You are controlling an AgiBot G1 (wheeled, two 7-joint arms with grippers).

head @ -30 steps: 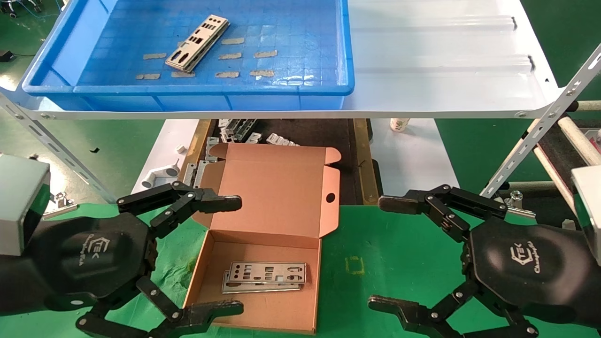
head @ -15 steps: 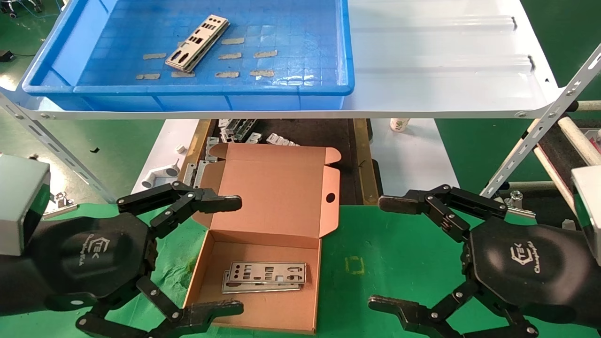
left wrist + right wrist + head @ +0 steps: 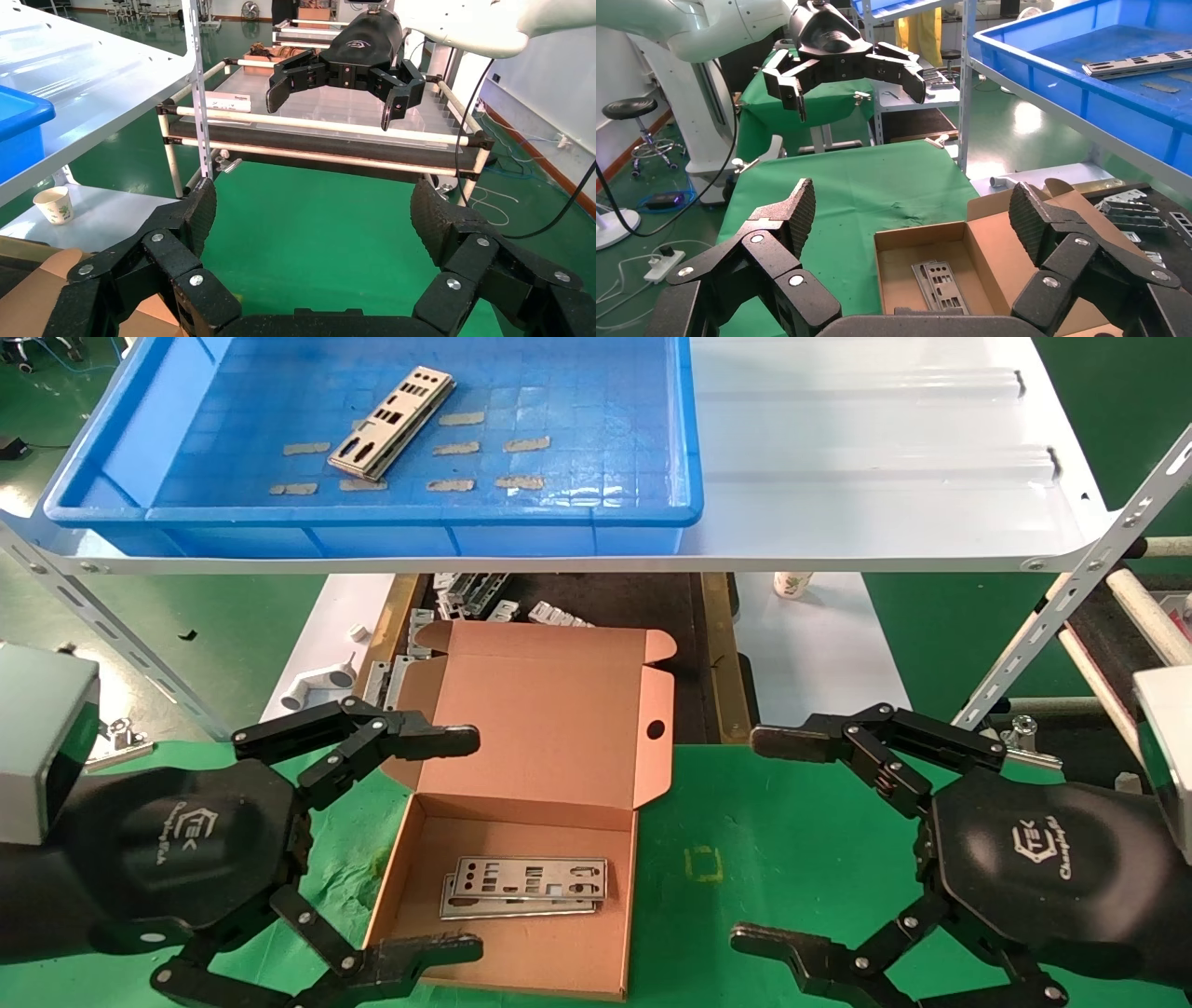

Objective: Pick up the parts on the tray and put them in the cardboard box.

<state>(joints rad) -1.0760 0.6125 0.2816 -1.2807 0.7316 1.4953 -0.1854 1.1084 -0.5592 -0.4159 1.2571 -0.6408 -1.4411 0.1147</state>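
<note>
Jaws spread on left gripper (image 3: 466, 845) beside box (image 3: 521, 952) and right gripper (image 3: 759, 840); plates (image 3: 521, 887) inside, two plates (image 3: 391, 423) on tray (image 3: 372, 514).

"TEK" logo stands on left hand (image 3: 456, 845) and right hand (image 3: 768, 840) housings

White ribbed shelf (image 3: 885, 458); paper cup (image 3: 792, 584) beneath; green mat (image 3: 792, 840).

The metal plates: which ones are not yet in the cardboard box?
The two plates lying diagonally in the blue tray on the shelf; the others lie stacked inside the cardboard box.
</note>
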